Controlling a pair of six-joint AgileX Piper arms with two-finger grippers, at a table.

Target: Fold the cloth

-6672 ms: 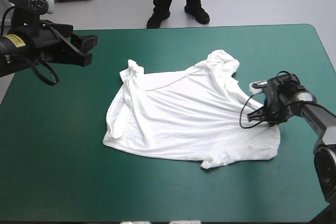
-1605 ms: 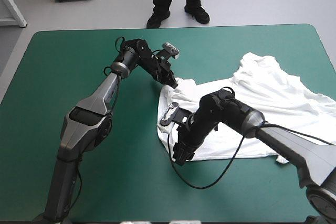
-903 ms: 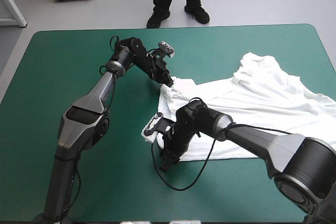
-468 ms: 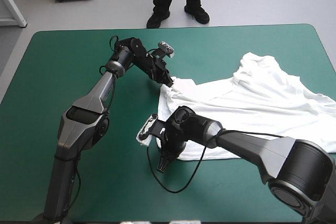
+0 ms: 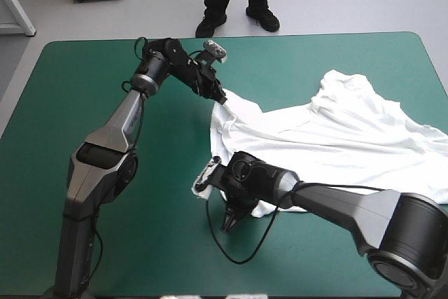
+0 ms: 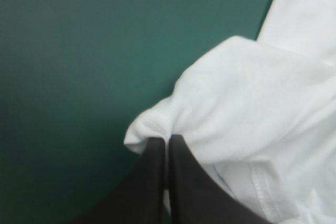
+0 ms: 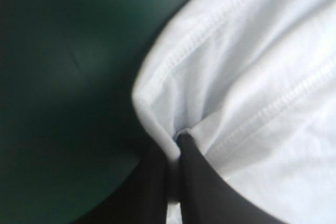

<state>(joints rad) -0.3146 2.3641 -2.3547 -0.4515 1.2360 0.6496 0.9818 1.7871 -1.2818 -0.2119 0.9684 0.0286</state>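
The white T-shirt [image 5: 336, 138] lies rumpled across the right half of the teal-green table. My left gripper [image 5: 222, 100] is shut on the T-shirt's far left corner, which bunches at the fingertips [image 6: 167, 141] in the left wrist view; the T-shirt [image 6: 252, 103] spreads beyond it. My right gripper [image 5: 225, 201] is shut on the T-shirt's near left hemmed edge. In the right wrist view the stitched hem of the T-shirt [image 7: 236, 77] folds over the closed fingers [image 7: 176, 142]. The cloth's left edge runs between the two grippers.
Bare teal-green cover [image 5: 84, 103] fills the table's left half and the near strip [image 5: 280, 271]. The T-shirt's right part reaches the table's right edge [image 5: 437, 131]. The left arm [image 5: 119, 138] stretches over the left middle of the table.
The right gripper has shut on the near left hem and moved slightly nearer. The left gripper has come down and shut on its corner.
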